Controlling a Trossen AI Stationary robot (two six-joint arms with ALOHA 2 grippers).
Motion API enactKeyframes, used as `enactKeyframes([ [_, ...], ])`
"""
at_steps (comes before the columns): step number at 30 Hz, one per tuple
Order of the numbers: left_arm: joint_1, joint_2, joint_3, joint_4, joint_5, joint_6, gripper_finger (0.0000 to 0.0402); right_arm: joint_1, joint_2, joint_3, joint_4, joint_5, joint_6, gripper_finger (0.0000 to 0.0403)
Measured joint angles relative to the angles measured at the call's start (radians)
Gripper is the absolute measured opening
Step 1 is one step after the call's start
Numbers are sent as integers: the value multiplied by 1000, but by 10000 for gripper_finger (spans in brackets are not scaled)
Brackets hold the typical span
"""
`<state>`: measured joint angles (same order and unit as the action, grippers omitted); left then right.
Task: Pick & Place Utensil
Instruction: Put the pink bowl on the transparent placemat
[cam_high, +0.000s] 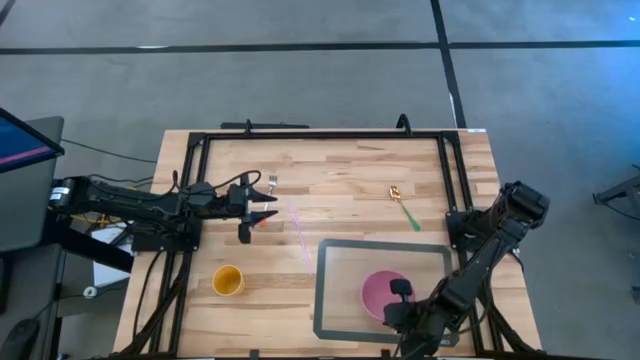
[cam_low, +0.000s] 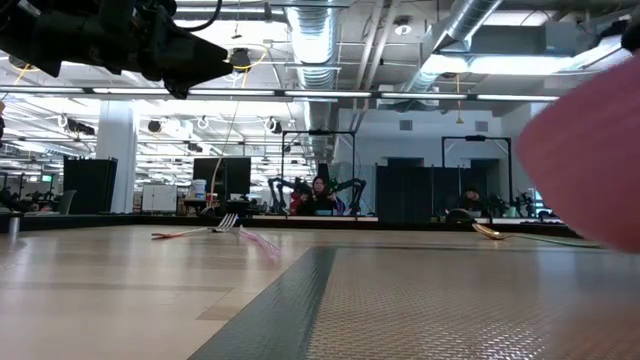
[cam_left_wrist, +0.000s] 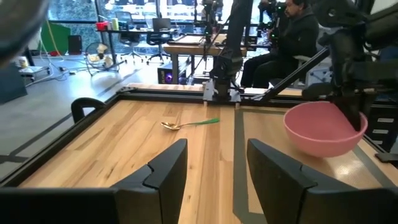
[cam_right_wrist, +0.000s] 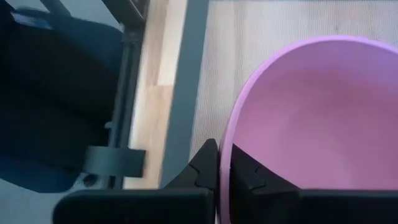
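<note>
The right claw (cam_right_wrist: 224, 171) pinches the rim of the round pink plastic bowl (cam_high: 380, 292), while the left claw (cam_high: 262, 208) hangs partly open, with the green-handled gold spoon (cam_high: 404, 206) lying well beyond it.

A grey floor (cam_high: 300, 80) crossed by dark lines lies around the wooden table (cam_high: 340, 200). Beyond the table the room is a large open workshop: exposed silver ducts (cam_low: 320, 40) and pipes run along the ceiling between long strip lights (cam_low: 250, 93). White columns (cam_low: 115, 150) stand at the back, with dark monitors (cam_low: 222, 175) and desks (cam_left_wrist: 186, 46) among them. A person (cam_left_wrist: 292, 37) in dark clothes sits on a chair near a desk, and a green panel (cam_left_wrist: 55, 37) stands to one side.
</note>
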<state>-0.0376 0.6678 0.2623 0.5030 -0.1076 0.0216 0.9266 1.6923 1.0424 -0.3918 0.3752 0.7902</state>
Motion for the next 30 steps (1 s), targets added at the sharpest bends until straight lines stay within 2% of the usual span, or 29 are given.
enactKeyframes([
  [12,0,0,0,0,-4,0,168,1,133,4,69,19,-8,9],
  [21,0,0,0,0,-4,0,168,-5,115,0,93,-17,3,54],
  [30,0,0,0,0,-4,0,168,-20,109,-2,86,-46,119,87],
])
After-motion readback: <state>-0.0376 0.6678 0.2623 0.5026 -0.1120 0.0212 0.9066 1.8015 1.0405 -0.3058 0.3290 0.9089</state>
